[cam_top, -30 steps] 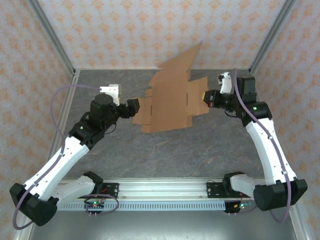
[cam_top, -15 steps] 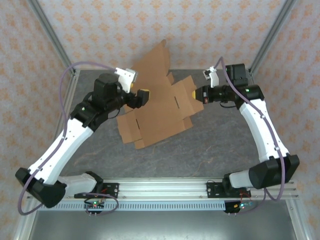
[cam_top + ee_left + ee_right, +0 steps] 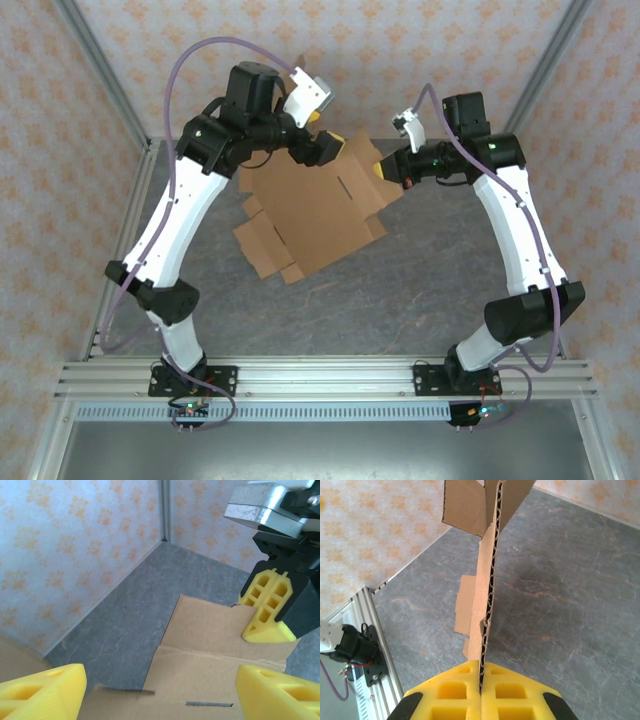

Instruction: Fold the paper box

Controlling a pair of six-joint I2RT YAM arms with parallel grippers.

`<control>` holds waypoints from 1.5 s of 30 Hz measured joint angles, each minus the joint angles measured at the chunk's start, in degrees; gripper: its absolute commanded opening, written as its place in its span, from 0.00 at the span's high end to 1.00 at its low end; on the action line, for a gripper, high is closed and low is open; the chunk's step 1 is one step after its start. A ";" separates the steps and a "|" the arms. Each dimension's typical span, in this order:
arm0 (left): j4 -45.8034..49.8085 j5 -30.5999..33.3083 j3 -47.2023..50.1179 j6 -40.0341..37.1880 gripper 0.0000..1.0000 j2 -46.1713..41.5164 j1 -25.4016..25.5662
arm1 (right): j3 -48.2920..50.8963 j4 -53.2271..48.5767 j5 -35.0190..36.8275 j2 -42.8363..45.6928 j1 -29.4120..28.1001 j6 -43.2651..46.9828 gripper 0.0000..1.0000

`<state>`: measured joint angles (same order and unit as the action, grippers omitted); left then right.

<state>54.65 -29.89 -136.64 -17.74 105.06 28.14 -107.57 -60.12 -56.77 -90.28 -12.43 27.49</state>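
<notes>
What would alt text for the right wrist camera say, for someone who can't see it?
The right gripper, with yellow fingers, is shut on the edge of the paper box, a brown corrugated cardboard sheet seen edge-on and running up the frame to folded flaps. Beneath it lies a grey marbled table, with a patterned wall at upper left.

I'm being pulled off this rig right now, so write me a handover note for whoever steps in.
The left gripper is open, its fingers spread over the far edge of the paper box, not clamped.
The right gripper is shut on the sheet's right edge.
The paper box is a die-cut sheet held tilted over the table; whether its low corner touches is unclear.
Done: sheet picked up.
Left: practically all the folding; the sheet is mostly flat.
</notes>
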 measured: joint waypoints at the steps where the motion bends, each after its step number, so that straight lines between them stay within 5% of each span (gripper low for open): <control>1: 1.36 -0.92 -2.25 -0.85 0.19 1.44 0.00 | -0.50 -0.61 -0.28 0.00 -0.09 0.92 1.00; 9: 7.17 -5.73 -7.98 -6.45 0.18 6.12 0.61 | -3.37 -3.74 -0.68 0.13 -0.39 4.61 1.00; 20: 9.99 -4.00 -9.81 -12.61 0.26 6.12 4.90 | -7.87 -8.02 2.97 0.17 -4.85 7.63 1.00; 32: 12.15 -5.81 -10.01 -15.80 0.54 6.12 4.74 | -9.35 -10.23 3.41 0.44 -4.79 10.19 1.00; 45: 12.04 -7.63 -10.34 -16.09 1.00 6.12 4.02 | -9.35 -10.56 4.92 0.68 -4.39 10.69 1.00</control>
<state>66.70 -37.52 -146.98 -33.82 111.18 32.16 -116.92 -70.67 -51.86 -89.60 -16.82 38.17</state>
